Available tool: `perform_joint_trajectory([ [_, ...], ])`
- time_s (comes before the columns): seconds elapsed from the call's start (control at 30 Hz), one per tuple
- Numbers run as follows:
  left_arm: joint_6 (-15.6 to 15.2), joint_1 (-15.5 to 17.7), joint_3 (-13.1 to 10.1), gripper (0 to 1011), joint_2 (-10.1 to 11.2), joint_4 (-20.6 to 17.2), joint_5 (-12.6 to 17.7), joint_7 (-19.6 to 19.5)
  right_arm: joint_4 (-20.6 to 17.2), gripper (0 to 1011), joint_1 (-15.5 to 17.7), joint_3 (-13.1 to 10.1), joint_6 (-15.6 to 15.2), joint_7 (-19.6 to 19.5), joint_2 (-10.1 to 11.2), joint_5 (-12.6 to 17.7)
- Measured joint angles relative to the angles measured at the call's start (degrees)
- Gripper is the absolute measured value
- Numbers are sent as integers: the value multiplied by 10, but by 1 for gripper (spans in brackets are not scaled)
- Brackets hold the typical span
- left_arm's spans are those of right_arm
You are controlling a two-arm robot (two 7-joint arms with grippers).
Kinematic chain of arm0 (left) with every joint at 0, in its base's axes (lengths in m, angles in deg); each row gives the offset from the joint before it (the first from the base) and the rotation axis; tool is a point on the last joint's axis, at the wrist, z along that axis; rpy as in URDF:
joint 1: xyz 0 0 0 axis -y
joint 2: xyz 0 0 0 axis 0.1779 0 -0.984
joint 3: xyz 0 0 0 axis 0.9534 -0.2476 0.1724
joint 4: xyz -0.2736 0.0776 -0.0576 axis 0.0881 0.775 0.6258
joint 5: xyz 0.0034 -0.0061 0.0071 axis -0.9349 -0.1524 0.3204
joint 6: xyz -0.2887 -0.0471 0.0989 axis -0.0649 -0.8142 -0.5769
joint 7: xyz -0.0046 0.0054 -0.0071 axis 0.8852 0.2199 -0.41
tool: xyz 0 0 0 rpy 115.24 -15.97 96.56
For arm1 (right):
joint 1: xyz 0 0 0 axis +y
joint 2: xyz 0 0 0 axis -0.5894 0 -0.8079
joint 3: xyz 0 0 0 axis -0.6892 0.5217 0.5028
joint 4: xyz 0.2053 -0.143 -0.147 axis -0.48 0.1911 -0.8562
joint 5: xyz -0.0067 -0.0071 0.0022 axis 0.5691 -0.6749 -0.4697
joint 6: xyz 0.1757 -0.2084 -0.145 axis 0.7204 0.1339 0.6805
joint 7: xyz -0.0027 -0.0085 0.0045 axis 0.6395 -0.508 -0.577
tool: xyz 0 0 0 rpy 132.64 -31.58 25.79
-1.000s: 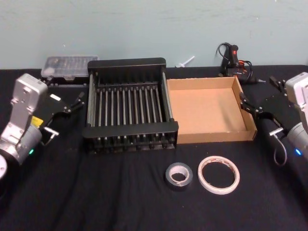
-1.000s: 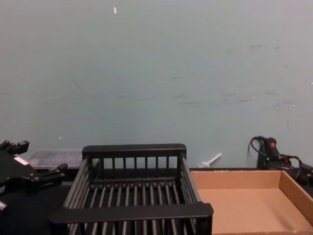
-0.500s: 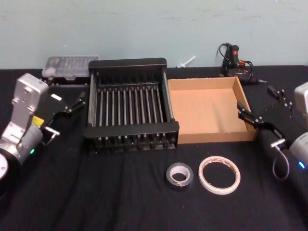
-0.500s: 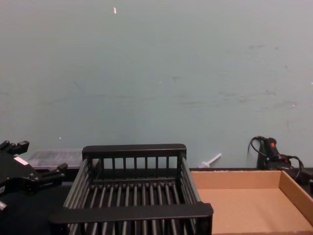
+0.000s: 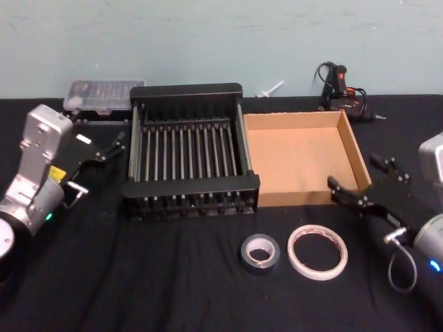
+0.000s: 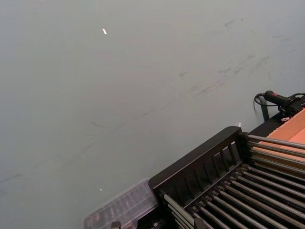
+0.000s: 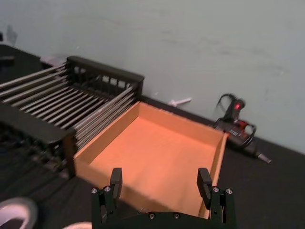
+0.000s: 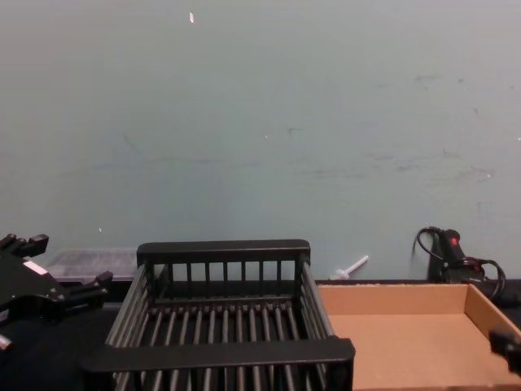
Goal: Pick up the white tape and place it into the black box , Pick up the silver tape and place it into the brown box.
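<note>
The white tape [image 5: 316, 251] lies flat on the black cloth in front of the brown box [image 5: 297, 160], which holds nothing. Just left of it lies the silver tape [image 5: 259, 253]. The black box [image 5: 192, 187] stands left of the brown box and is bare inside. My right gripper [image 5: 354, 174] hangs open by the brown box's front right corner, to the right of and above the white tape. In the right wrist view its fingers [image 7: 116, 179] point across the brown box [image 7: 157, 155]. My left gripper [image 5: 104, 149] is open, left of the black box.
A clear plastic parts case [image 5: 104, 94] sits behind the black box's left corner. A glue gun with cables [image 5: 339, 86] lies behind the brown box. A small white object [image 5: 270, 88] lies at the table's back edge. The green wall stands close behind.
My right gripper has moved from beside the brown box's right wall toward the near side, to its front right corner and closer to the white tape. The left arm has hardly moved.
</note>
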Motion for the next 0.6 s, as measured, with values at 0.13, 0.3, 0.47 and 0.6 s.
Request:
perform_joint_trajectory([
  [0.13, 0, 0, 0, 1001, 0, 0, 0, 0, -15, 1002, 15, -3, -27, 5, 2, 5],
  [0.3, 0, 0, 0, 1001, 0, 0, 0, 0, -27, 1002, 27, -7, -65, 10, 2, 13],
  [0.47, 0, 0, 0, 1001, 0, 0, 0, 0, -33, 1002, 35, -12, -98, 17, 0, 18],
  [0.6, 0, 0, 0, 1002, 0, 0, 0, 0, -35, 1002, 40, -16, -116, 22, -2, 21],
])
